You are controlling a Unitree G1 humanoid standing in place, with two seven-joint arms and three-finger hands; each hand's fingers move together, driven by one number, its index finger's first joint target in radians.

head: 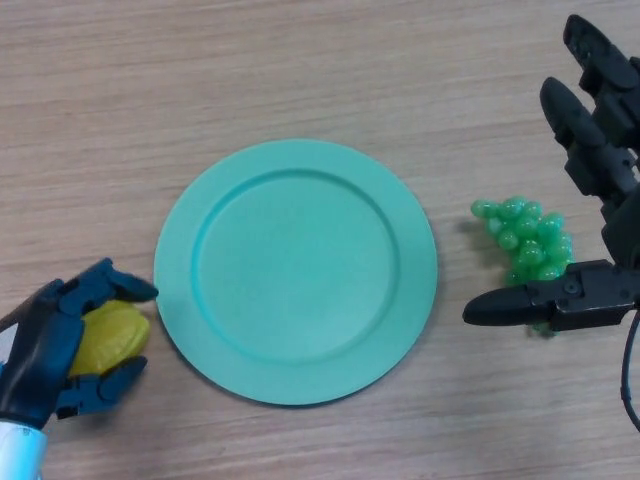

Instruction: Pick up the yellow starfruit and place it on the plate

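The yellow starfruit [110,338] is at the lower left, just left of the green plate [296,270]. My left hand [50,352] is shut on the starfruit, with fingers curled over its top and the thumb under it. The plate lies flat in the middle of the wooden table and holds nothing. My right hand [590,150] is open at the right edge, fingers straight, with its thumb [510,305] reaching left below a bunch of green grapes.
A bunch of green grapes [528,240] lies on the table right of the plate, between my right hand's fingers and thumb, not gripped. The wooden table [300,70] stretches beyond the plate.
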